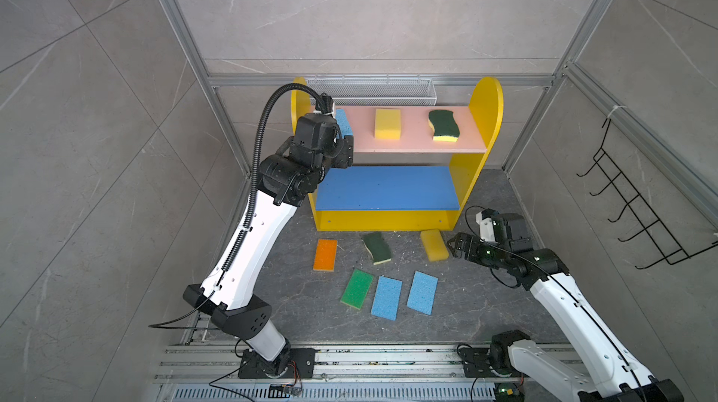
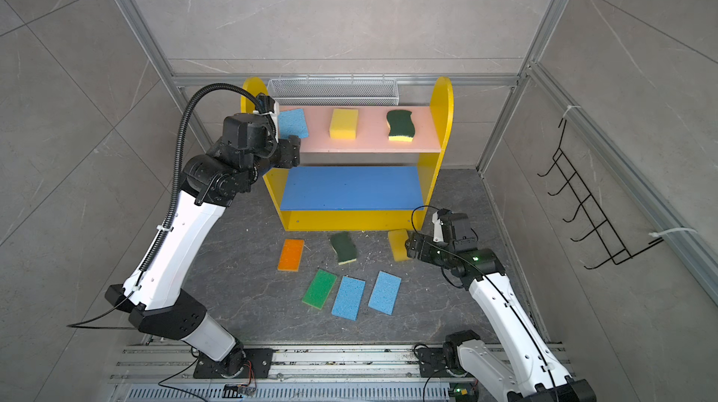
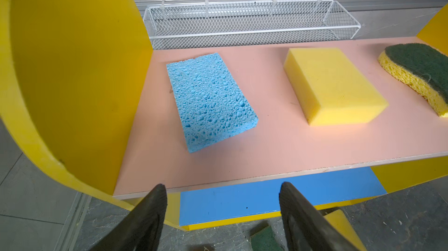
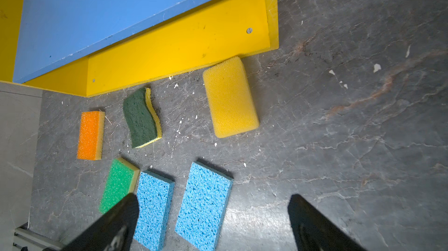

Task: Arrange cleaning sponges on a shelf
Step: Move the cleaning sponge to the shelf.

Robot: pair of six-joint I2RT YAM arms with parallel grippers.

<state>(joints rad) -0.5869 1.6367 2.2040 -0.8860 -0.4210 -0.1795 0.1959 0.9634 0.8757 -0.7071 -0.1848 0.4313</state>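
The yellow shelf (image 1: 485, 108) stands at the back. Its pink upper board (image 1: 415, 139) carries a light blue sponge (image 3: 208, 99), a plain yellow sponge (image 1: 387, 123) and a wavy dark-green sponge (image 1: 444, 125). The blue middle board (image 1: 388, 186) is bare. My left gripper (image 3: 223, 189) hangs open and empty just in front of the pink board's front edge, near the blue sponge. On the floor lie an orange sponge (image 1: 325, 254), a wavy green one (image 1: 377, 247), a yellow one (image 1: 434, 244), a bright green one (image 1: 356, 288) and two light blue ones (image 1: 386, 297) (image 1: 422, 292). My right gripper (image 1: 454, 246) is open and empty beside the floor's yellow sponge.
A white wire mesh basket (image 1: 373, 91) hangs on the back wall behind the shelf. A black wire hook rack (image 1: 637, 202) is fixed to the right wall. Aluminium rails (image 1: 349, 361) run along the front, carrying both arm bases. Grey walls close in on both sides.
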